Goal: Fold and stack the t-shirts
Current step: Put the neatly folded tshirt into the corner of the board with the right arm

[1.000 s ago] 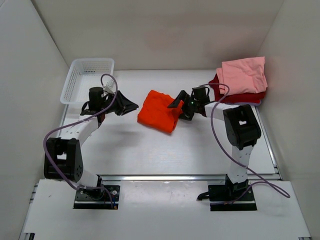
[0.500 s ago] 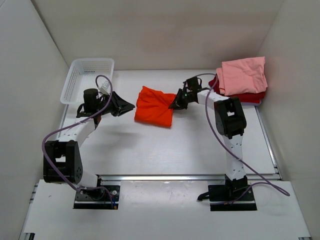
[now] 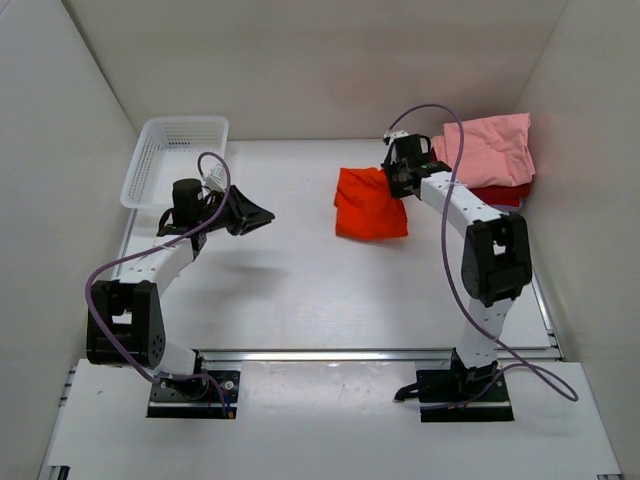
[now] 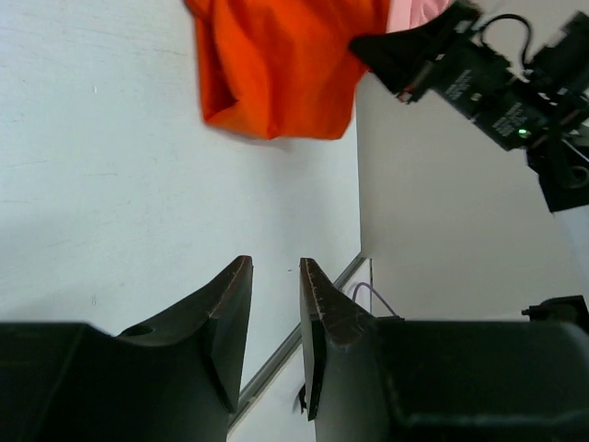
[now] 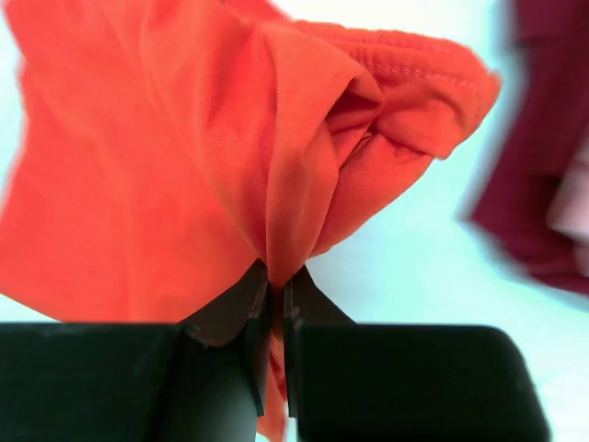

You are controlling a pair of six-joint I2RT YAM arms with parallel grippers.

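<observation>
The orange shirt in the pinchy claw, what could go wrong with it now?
The right gripper pinches only a thin bunch of the orange t-shirt, so the cloth might slip out. The shirt looks bunched rather than flat, so its fold may come loose. The pink t-shirt lies on the dark red t-shirt close by, and the arm could nudge that pile crooked.

orange t-shirt (image 3: 370, 203): soft matt cloth | basket (image 3: 140, 165): white plastic mesh
</observation>
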